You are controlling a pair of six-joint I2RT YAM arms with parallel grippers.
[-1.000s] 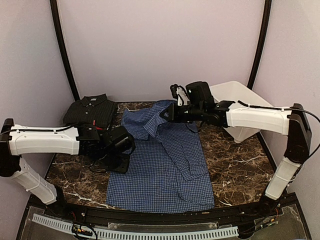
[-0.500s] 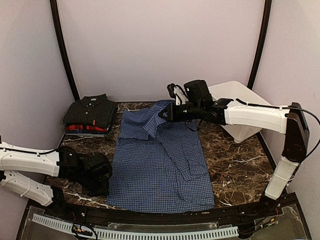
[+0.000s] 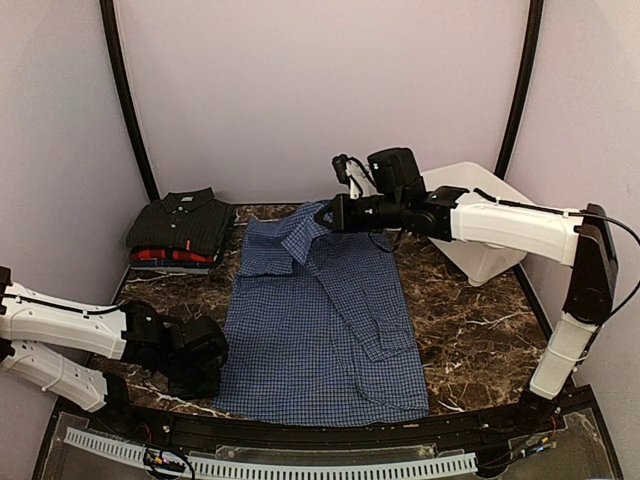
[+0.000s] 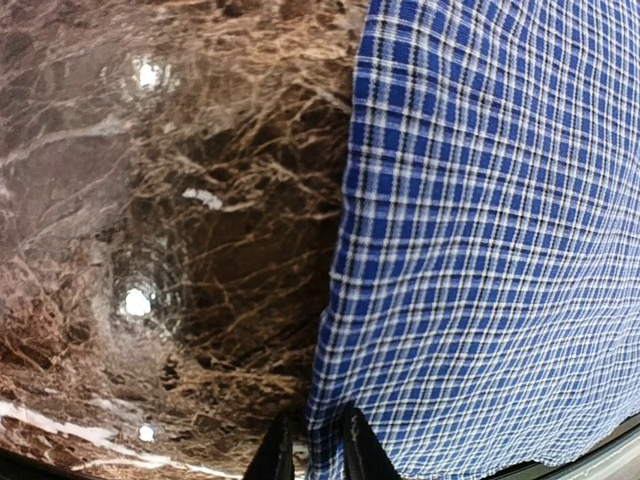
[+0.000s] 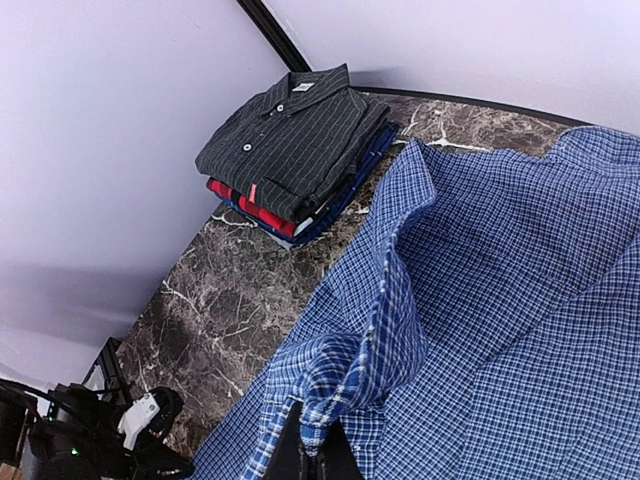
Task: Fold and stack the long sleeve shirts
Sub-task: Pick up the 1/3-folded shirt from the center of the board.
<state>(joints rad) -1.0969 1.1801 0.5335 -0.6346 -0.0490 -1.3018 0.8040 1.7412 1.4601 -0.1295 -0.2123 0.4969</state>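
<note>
1. The left tool point(image 4: 312, 455) is low at the near left corner of the blue shirt point(image 3: 320, 330). Its jaws are almost together, with the hem edge between them. Whether they really pinch the cloth, I cannot tell. One risk is that it takes only a thin bite of the edge, so the hem slips out when the arm lifts. Another is that the fingertips scrape the counter point(image 3: 470, 330), because they are very close to it.
2. The blue shirt lies spread along the middle of the counter, with the hem near and the collar far. One sleeve seems to lie across the body on the right side. If the two arms pull unevenly, I think the cloth will twist and this sleeve will slide out, and then the fold becomes crooked.
3. The right tool point(image 5: 305, 452) is closed on the blue shirt at the far end, near the collar, and holds this part lifted above the counter. The cloth is bunched there. The risk is that several layers are in the grip and drag along or drop unevenly.
4. At the far left is the folded stack, with the dark shirt point(image 3: 180, 222) on top, the red shirt point(image 3: 160, 256) under it and something blue at the bottom. It is near the blue shirt's far left corner, so a wide swing of cloth could push it.
5. At the far right, the basket point(image 3: 480, 215) seems tilted, behind the right arm. It is close to the forearm and leaves little room on that side.
</note>
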